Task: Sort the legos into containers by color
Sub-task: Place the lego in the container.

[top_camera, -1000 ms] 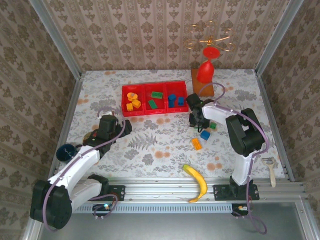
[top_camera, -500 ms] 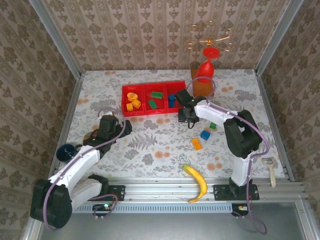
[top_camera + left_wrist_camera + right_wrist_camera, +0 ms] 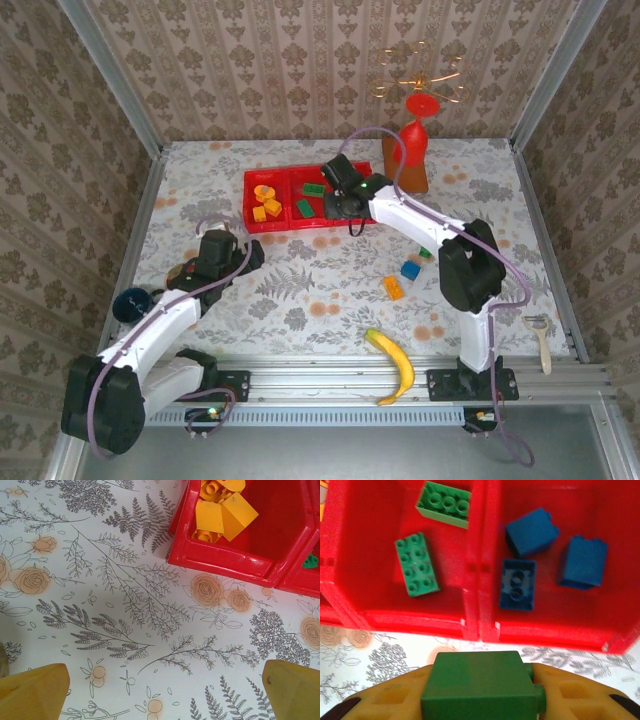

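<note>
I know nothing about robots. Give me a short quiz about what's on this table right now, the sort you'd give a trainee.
1. True or false: the right gripper is shut on a blue brick.
2. In the right wrist view, how many blue bricks show in the red tray? A two, B three, C five.
3. Fill in: the left gripper has its jaws standing ____.
Key: 1 false, it grips a green brick. 2 B. 3 open.
</note>
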Robot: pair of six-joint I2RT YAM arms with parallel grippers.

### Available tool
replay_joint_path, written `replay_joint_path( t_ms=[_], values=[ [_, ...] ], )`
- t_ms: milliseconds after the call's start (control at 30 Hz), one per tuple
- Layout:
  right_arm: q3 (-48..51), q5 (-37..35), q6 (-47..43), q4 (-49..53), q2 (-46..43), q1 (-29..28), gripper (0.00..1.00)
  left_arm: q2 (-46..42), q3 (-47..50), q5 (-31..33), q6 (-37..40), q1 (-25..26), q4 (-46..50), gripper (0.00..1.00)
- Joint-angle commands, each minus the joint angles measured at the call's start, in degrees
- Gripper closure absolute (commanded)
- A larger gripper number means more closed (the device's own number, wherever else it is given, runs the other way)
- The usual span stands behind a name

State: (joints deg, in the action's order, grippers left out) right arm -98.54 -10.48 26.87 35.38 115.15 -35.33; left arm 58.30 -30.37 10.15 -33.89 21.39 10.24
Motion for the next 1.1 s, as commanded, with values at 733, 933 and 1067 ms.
replay_joint_path(
  t_ms=[733,933,1067],
  values=[
    [-31.39,-5.43,-10.83,9.1,20.47,-1.67,0.47,-0.29,0.4,-0.75,-0.74,-0.8,-0.31,0.0],
    [-31.31,-6.3,-11.3,9.45,19.64,-1.67,0.42,-0.38,0.31,-0.92,-0.6,-0.82,-0.23,0.0],
    [-30.92,-6.41,-11.34,9.46,18.6,-1.75,0.41,-0.5,0.4,-1.23,-0.48,-0.82,-0.18,0.0]
  ],
)
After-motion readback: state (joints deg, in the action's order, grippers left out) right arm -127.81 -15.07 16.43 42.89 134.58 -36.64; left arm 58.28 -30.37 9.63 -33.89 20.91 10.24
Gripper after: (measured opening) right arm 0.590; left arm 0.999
